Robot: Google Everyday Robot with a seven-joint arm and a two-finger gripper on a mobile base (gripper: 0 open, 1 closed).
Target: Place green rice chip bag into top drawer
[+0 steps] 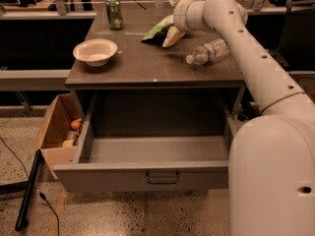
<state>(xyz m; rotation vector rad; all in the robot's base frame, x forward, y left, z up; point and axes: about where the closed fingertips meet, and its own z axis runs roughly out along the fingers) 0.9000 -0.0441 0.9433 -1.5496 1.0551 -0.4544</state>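
green rice chip bag (156,30) at counter (147,69) rear, long axis diagonal, low end toward bowl (95,51), between gripper (166,16) jaws spread wide

One green soda can (114,12), one white bowl (95,51), one light-green foil bag (157,30), one clear plastic bottle (207,51), one grey metal drawer (142,173), one wide-spread gripper (168,15) at the far bag.

The light is dim and warm, falling from above. My hand (167,16), spread wide over the far side of the surface (147,65) at the green rice chip bag (157,31), catches it pale, as does my arm (256,63). The surface shows a dull sheen; the top drawer (147,151) is deeply shadowed at its back. Beyond, the room is nearly black.
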